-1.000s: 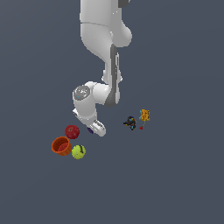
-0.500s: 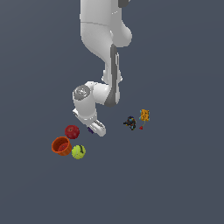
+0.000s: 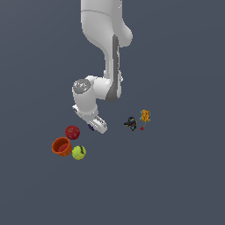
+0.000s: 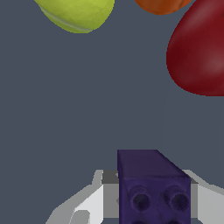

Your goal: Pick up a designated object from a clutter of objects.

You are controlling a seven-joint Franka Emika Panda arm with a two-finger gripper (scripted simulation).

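A white arm (image 3: 105, 52) reaches down over a bare grey floor (image 3: 184, 184) with open room all round. Its gripper (image 3: 96, 126) is closed onto one purple studded block (image 4: 153, 186), largely hidden in the exterior view. To that view's left sit one red apple (image 3: 72, 132), one orange cup (image 3: 61, 146) and one tennis ball (image 3: 79, 152); to its right, one dark figure (image 3: 131, 123) and one orange-yellow block (image 3: 145, 116), too small to make out.

The purple block (image 4: 153, 188) between the gripper (image 4: 148, 199) fingers looks like matt moulded plastic, with round studs on one face. The fingers (image 4: 89, 203) are smooth white with a dull sheen. Beyond the gripper, the red apple (image 4: 199, 48) is glossy, the tennis ball (image 4: 76, 13) matt, and the orange cup (image 3: 61, 146) smooth.
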